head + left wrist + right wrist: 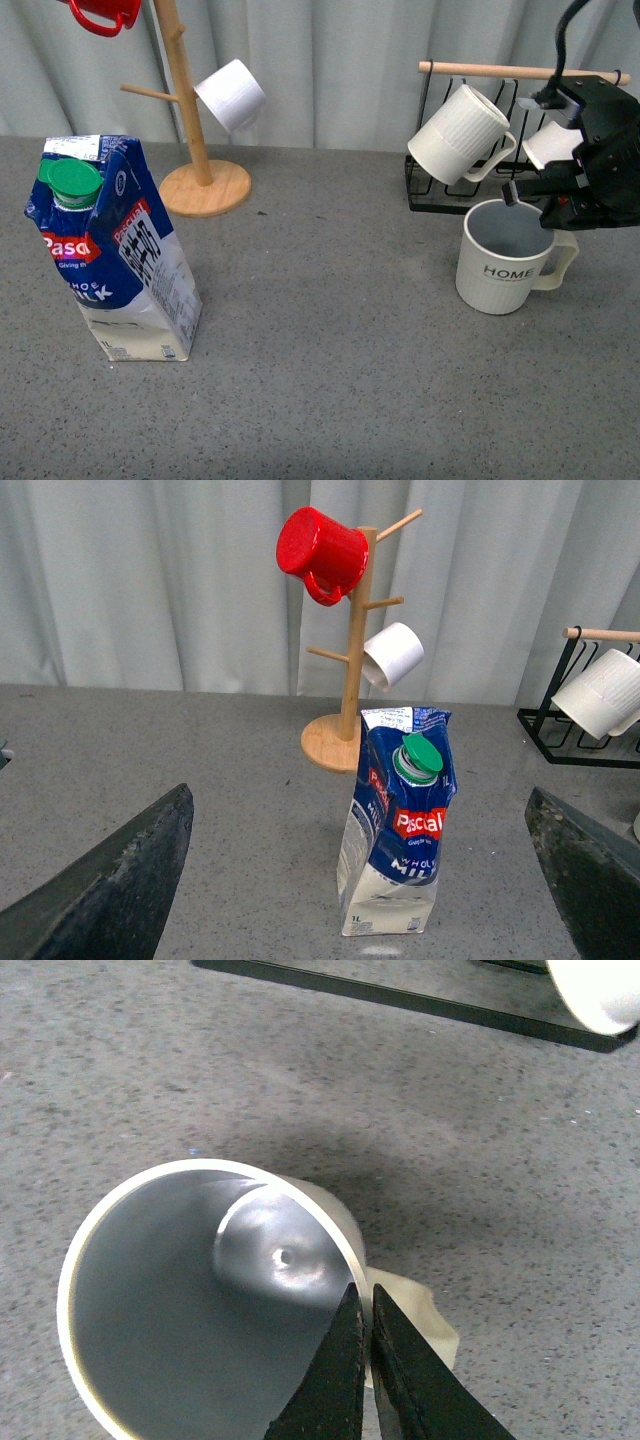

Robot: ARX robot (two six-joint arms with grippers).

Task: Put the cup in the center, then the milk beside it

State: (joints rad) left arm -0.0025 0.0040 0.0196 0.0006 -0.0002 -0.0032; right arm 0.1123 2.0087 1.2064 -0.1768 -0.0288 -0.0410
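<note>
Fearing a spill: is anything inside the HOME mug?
The off-white ribbed ceramic HOME mug looks empty, grey-blue bottom bare. The right gripper, shut on its rim, hides a sliver of wall.

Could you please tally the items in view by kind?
Mugs: 5 (red mug, white mug, ribbed mug, half-hidden white mug, HOME cup)
Milk carton: 1
Mug stands: 2 (wooden tree, black rack)
Total: 8

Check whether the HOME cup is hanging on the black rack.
No, the cup stands upright on the table in front of the rack.
</note>
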